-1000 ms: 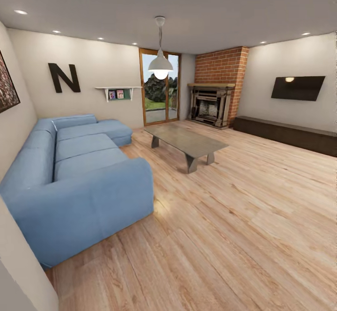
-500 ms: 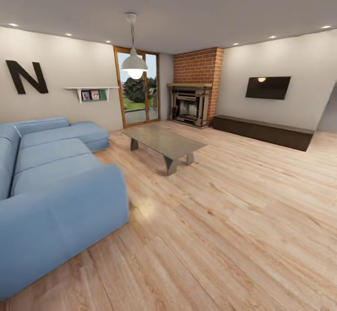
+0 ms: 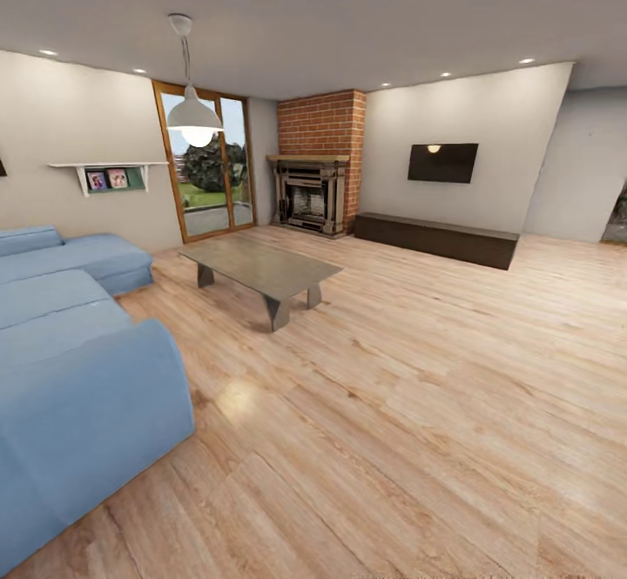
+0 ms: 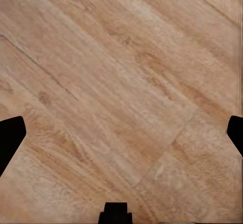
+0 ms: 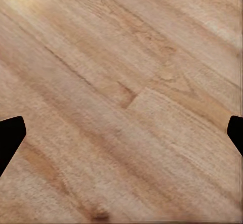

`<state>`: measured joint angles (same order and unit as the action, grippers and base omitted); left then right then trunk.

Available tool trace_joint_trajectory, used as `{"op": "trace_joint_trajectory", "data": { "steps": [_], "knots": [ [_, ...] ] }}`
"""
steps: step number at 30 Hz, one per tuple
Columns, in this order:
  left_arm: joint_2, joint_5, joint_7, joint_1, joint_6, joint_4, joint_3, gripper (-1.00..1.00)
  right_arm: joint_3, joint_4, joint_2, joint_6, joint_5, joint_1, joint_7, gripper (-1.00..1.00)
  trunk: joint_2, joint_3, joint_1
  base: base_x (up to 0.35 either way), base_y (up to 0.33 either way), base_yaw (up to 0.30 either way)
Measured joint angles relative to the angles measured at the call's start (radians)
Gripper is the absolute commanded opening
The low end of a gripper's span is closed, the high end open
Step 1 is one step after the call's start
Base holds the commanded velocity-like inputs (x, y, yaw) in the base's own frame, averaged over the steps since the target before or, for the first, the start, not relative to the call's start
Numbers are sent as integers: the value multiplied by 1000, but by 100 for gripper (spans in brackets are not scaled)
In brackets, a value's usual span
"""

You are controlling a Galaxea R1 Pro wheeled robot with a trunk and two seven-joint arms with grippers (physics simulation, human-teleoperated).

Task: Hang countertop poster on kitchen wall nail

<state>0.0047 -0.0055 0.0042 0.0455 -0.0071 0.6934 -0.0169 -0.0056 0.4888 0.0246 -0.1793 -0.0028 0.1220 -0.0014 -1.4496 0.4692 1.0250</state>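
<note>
I am standing in the living room of a home

A blue sectional sofa (image 3: 65, 361) is filling my left side, with a low grey coffee table (image 3: 259, 268) sitting on the pale wooden plank floor (image 3: 418, 405) in front of it. A brick chimney breast with a fireplace (image 3: 312, 196) is occupying the far corner, and beside it a glazed wooden-framed door (image 3: 207, 161) is showing greenery outside. A flat television (image 3: 442, 163) is hanging on the pale wall above a long dark low cabinet (image 3: 435, 239). A white pendant lamp (image 3: 193, 113) is hanging from the ceiling, and a small wall shelf (image 3: 109, 174) is carrying pictures
</note>
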Motion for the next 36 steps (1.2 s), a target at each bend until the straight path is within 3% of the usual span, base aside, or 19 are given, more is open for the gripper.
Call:
{"op": "trace_joint_trajectory", "data": {
  "steps": [16,21,36],
  "knots": [
    [0,0,0,0,0,0,-1,100,0,0,0,0,0,0,0,100,0,0,0,1,-1,-300],
    [0,0,0,0,0,0,0,100,0,0,-1,0,0,0,0,100,0,0,0,48,0,-116],
    [0,0,0,0,0,0,1,100,0,0,0,0,1,0,0,100,0,0,0,267,-90,-239]
  ]
}}
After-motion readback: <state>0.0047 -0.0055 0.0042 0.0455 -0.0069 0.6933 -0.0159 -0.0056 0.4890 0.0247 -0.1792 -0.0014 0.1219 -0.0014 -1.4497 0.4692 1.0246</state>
